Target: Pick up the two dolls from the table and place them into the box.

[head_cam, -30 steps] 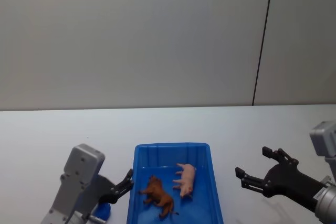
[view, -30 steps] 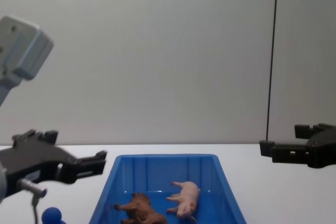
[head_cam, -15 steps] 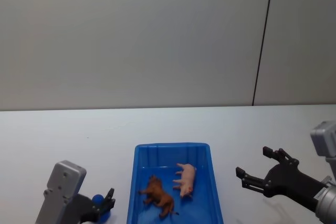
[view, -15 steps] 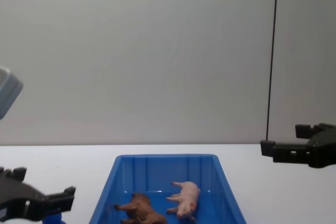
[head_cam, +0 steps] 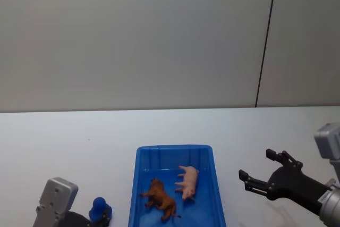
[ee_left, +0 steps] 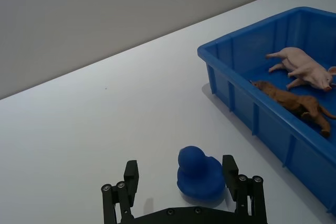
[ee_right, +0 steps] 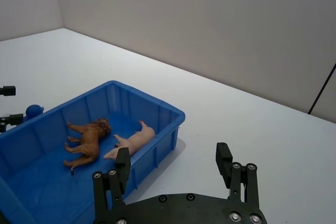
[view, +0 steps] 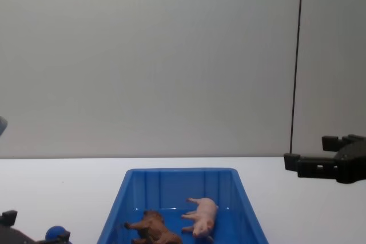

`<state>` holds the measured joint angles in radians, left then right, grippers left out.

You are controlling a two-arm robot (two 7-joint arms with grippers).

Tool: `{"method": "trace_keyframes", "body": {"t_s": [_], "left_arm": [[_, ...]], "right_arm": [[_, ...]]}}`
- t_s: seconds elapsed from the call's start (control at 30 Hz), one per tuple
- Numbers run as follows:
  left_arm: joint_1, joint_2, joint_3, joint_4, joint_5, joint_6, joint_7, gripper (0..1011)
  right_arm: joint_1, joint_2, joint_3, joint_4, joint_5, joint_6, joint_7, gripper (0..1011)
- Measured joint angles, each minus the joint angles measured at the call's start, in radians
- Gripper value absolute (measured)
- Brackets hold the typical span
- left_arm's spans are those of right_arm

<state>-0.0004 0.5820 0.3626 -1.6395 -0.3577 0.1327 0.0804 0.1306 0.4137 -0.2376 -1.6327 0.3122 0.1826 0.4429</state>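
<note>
Both dolls lie on their sides inside the blue box (head_cam: 172, 151): the brown lion (head_cam: 159, 198) nearer me, the pink pig (head_cam: 187, 182) beside it. The chest view shows the lion (view: 151, 228) and pig (view: 201, 215) low in the box (view: 180, 171). My right gripper (head_cam: 256, 164) hovers open and empty over the table right of the box, seen also as the right gripper (ee_right: 172, 160) in its wrist view. My left gripper (ee_left: 180, 174) is open and low at the near left, left of the box.
A small blue duck-like toy (ee_left: 198, 173) sits on the white table (head_cam: 64, 136) just beyond the left gripper's fingers, left of the box; it shows as the blue toy (head_cam: 99, 209) from the head. A grey wall stands behind.
My left arm has pulled back and down toward the near left corner, uncovering the blue toy. The right gripper and both dolls have stayed put.
</note>
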Motion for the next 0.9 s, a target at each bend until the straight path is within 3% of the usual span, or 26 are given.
{"method": "trace_keyframes", "body": {"t_s": [0.37,0.9], "left_arm": [[0.001,-0.007,-0.003,0.037,-0.011,-0.032,-0.053,1003],[-0.039,-0.045,-0.004,0.111,-0.003,-0.058,-0.131,1003]], "right_arm": [[0.000,0.000,0.000,0.000,0.000,0.000,0.000,1001],[0.000,0.000,0.000,0.000,0.000,0.000,0.000,1001]]}}
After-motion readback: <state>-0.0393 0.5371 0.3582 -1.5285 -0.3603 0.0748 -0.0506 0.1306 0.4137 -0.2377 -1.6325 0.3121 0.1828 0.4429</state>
